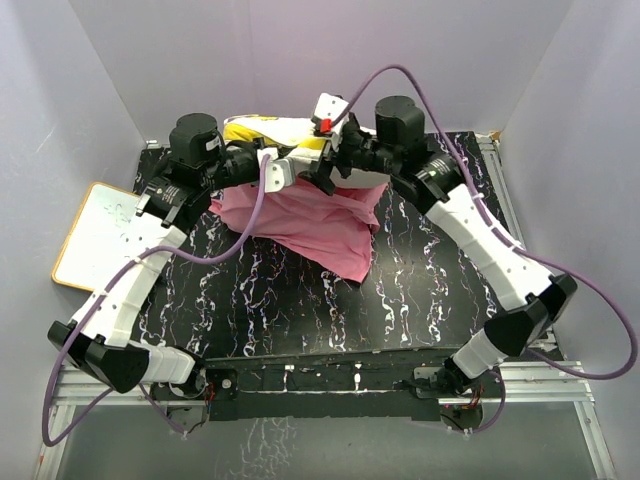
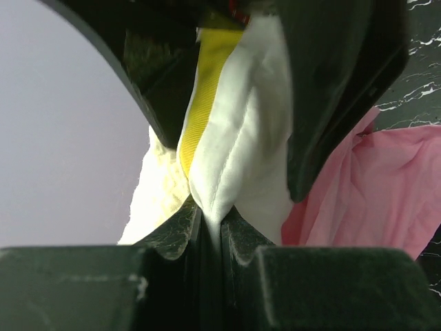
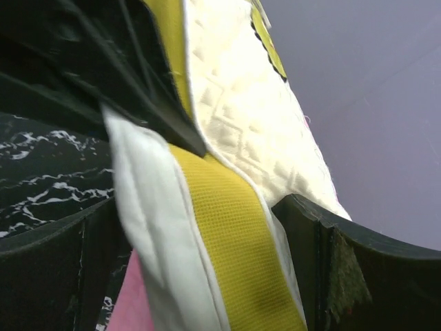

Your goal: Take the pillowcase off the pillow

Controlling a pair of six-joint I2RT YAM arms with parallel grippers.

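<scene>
- Table (image 1: 420,290): black with white marbling. Both arms reach from the near edge towards the middle of the far edge, where I see them meet.
- Pillow (image 1: 262,129): white and quilted, with a yellow band. It sits at the middle of the far edge, lifted by the left gripper. Only its upper part shows above the arms in my overhead view.
- Pillowcase (image 1: 318,222): plain pink fabric, crumpled. It hangs from below the pillow and spreads onto the table towards the centre, with one corner pointing at the near edge. I cannot tell how much of the pillow is inside it.
- Left gripper (image 2: 210,227): fingers pinched tight on a fold of the pillow's white fabric, just beside the yellow band (image 2: 205,83). The pink cloth shows to one side.
- Right gripper (image 3: 200,262): one finger on each side of the pillow's banded edge, but wide open, so I read it as not clamped on the pillow. The left gripper holds close by.
- Board (image 1: 95,235): white with a yellow frame, lying at the left edge, well apart from the fabric.
</scene>
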